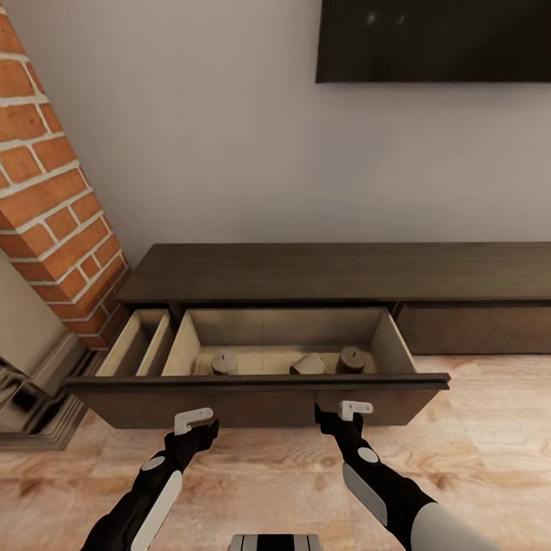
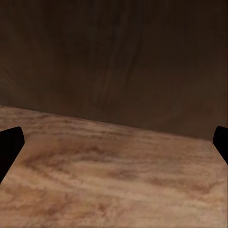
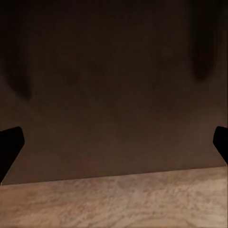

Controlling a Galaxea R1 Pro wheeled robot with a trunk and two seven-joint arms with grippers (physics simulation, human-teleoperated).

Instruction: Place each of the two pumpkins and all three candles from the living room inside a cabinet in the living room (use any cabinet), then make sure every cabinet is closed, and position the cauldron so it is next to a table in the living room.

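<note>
The dark-brown cabinet runs along the wall with one wide drawer pulled out. In its pale large compartment lie three candles: one upright at the left, one tipped over in the middle, one upright at the right. My left gripper and right gripper hover low just in front of the drawer front, both open and empty. Each wrist view faces the dark wood front above the floor planks. The pumpkins and the cauldron are out of view.
A red brick chimney and a stone-coloured fireplace surround stand at the left, close to the drawer's end. A black television hangs on the wall above. Light wood floor spreads to the right.
</note>
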